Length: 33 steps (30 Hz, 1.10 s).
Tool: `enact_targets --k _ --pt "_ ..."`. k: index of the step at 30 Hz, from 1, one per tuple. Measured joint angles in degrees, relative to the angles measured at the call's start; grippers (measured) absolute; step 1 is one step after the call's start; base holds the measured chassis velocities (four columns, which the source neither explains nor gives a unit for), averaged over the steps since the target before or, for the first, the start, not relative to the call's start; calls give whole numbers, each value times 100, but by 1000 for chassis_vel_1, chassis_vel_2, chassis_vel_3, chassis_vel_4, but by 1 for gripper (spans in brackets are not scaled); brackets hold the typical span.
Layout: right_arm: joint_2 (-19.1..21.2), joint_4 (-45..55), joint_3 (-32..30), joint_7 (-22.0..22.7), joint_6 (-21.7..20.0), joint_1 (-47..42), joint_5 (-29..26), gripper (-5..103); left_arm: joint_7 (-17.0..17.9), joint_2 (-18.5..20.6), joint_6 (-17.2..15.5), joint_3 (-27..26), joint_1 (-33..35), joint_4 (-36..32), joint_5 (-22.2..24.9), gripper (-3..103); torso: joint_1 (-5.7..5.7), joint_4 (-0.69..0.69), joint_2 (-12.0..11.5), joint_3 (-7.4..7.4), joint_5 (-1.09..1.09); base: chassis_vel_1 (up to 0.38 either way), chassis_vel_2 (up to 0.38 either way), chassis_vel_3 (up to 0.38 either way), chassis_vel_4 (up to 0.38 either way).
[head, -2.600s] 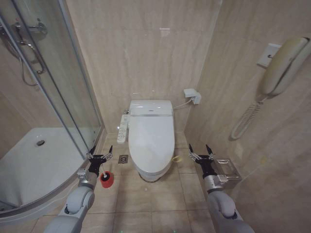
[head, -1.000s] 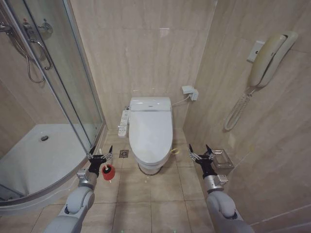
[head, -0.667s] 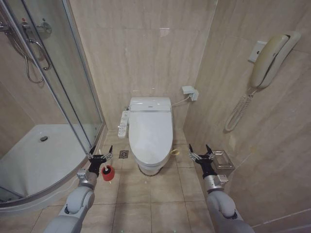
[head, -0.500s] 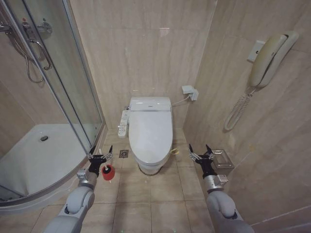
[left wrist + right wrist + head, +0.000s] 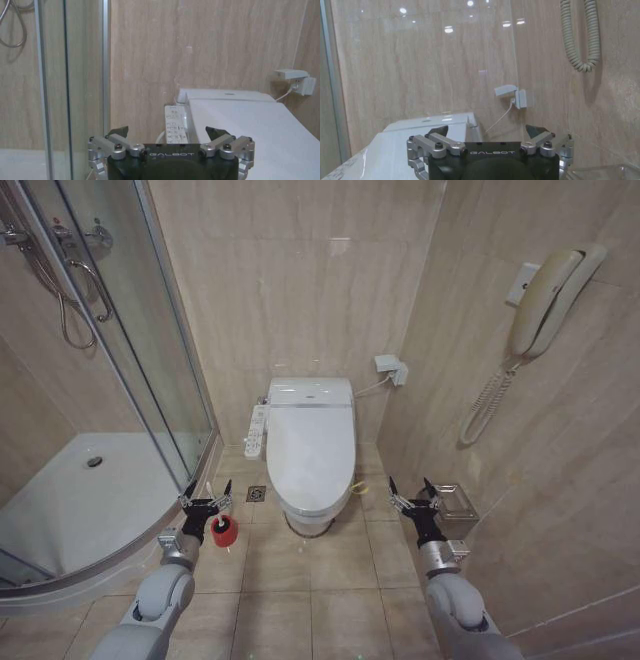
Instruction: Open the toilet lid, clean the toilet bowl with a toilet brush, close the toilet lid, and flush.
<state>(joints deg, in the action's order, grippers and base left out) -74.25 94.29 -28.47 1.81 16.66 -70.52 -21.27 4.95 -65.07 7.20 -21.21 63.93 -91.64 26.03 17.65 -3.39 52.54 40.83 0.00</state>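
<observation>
Tiled floor (image 5: pixel 330 580): toilet bowl (image 5: pixel 308 520), red brush holder (image 5: pixel 224 532).

Camera view shifted: toilet lid (image 5: pixel 311 448) now smaller, farther off; more floor visible. Claws unchanged.

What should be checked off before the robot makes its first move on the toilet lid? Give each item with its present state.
1. Toilet lid down and untouched, ready to be lifted: ok.
2. Left gripper open and empty, low beside the shower edge: ok.
3. Right gripper open and empty, near the wall on the toilet's other side: ok.
4. Either gripper at the lid's front edge: not ok, both sit off to the sides of the toilet bowl.
5. Toilet brush in reach: cannot tell; the red holder stands on the floor by the left gripper, the brush's white handle sticking up out of it.
6. Lid's strap visible for gripping: cannot tell.
</observation>
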Motion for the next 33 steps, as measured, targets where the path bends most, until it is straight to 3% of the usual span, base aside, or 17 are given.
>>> enact_targets --k 33 --pt "0 0 0 0 0 0 0 100 0 0 0 0 0 0 0 100 -1 0 0 0 0 0 0 0 0"
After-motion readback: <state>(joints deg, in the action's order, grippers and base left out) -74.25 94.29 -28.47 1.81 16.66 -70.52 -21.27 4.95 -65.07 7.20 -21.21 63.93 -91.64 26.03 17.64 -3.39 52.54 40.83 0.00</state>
